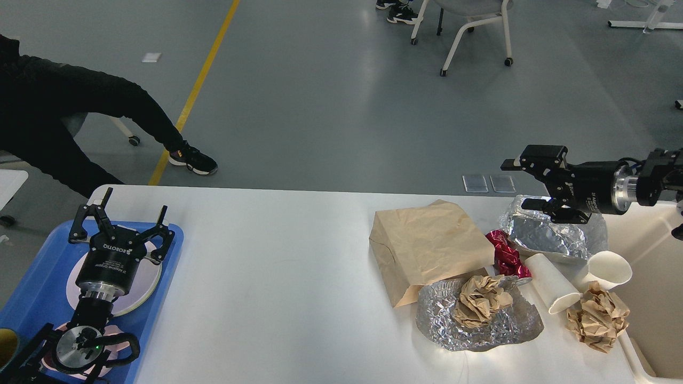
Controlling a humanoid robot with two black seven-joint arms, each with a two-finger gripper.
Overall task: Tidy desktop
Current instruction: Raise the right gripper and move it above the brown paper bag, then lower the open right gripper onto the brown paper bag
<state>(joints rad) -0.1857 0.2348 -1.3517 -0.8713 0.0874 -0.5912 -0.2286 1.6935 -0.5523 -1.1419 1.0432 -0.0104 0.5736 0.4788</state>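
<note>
Our right gripper hangs with fingers spread above crumpled foil on the desktop; our left gripper hovers, fingers apart, over the blue tray.

Wide bare stretch of desktop between blue tray and brown paper bag: free passage there. Right side crowded: foil sheet with crumpled paper, red wrapper, two paper cups, foil container, paper ball, close together. Beige bin at far right edge.
</note>
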